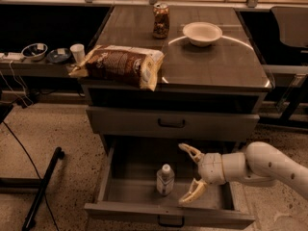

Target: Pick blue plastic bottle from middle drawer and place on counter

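Observation:
The blue plastic bottle (pixel 165 179) stands upright in the open middle drawer (pixel 168 213), white cap up, near the drawer's centre front. My gripper (pixel 191 174) is open, its two pale fingers spread one above the other, just right of the bottle and apart from it. The white arm (pixel 269 167) reaches in from the right over the drawer. The counter (pixel 216 64) lies above, with a brown patterned can (pixel 161 20), a white bowl (pixel 202 33) and a brown chip bag (pixel 118 65) on it.
A shut grey drawer (pixel 172 123) sits above the open one. A low side shelf (pixel 38 64) at left holds small bowls and a white cup. A black stand leg (pixel 43 186) and cables lie on the speckled floor at left.

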Controlling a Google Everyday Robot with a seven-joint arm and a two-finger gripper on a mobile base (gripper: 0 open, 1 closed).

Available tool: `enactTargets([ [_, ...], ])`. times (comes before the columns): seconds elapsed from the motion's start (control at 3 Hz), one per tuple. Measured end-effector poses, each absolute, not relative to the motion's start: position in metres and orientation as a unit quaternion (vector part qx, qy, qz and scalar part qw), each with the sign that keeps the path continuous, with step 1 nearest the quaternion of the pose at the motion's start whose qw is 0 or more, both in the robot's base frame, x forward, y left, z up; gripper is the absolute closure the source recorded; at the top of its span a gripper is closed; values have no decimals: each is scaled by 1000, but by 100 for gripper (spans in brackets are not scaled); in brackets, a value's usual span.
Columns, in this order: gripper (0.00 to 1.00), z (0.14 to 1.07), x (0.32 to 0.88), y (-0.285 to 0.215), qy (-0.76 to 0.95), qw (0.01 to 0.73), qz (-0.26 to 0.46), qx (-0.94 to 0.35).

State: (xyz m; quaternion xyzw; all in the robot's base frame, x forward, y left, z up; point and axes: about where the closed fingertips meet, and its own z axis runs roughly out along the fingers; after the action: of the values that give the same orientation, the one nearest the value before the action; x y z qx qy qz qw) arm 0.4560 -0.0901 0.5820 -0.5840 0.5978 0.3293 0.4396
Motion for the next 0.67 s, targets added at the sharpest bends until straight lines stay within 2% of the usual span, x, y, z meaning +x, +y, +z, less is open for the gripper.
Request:
enactTargets([
  [0.67,0,511,468,-70,643,400,359,-546],
])
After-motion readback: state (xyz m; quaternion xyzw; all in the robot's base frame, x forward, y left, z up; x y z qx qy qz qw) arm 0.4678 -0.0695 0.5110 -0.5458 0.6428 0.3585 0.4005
